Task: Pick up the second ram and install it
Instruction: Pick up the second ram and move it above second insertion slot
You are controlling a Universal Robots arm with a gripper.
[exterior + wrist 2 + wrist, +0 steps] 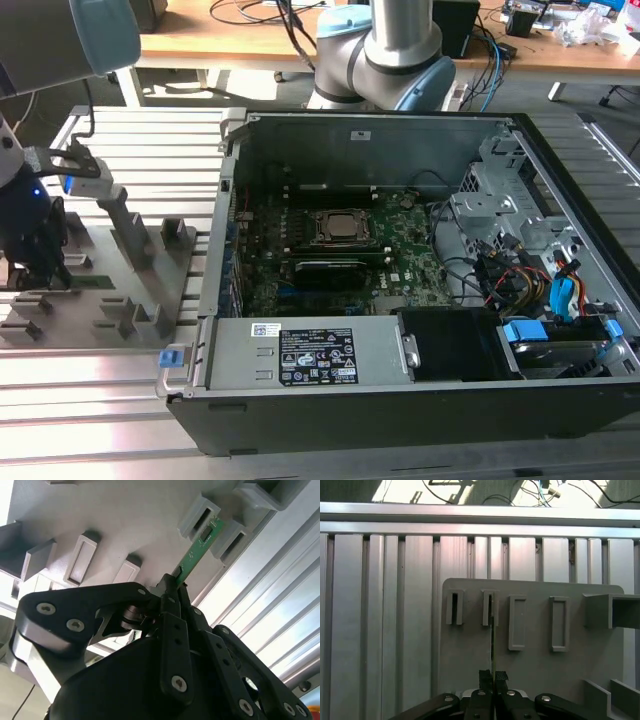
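Just 1 second ram [198,551], pinched by 2 fingers [172,625], over 1 grey tray [535,677].

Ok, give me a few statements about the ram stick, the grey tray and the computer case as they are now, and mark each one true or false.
1. The jaws are shut on the second ram. True.
2. The second ram is seated on the motherboard. False: it is held at the grey tray, outside the case.
3. The computer case lies open, with the motherboard in plain sight. True.
4. The grey tray sits inside the computer case. False: it lies on the slatted metal table beside the case, on the exterior view's left.
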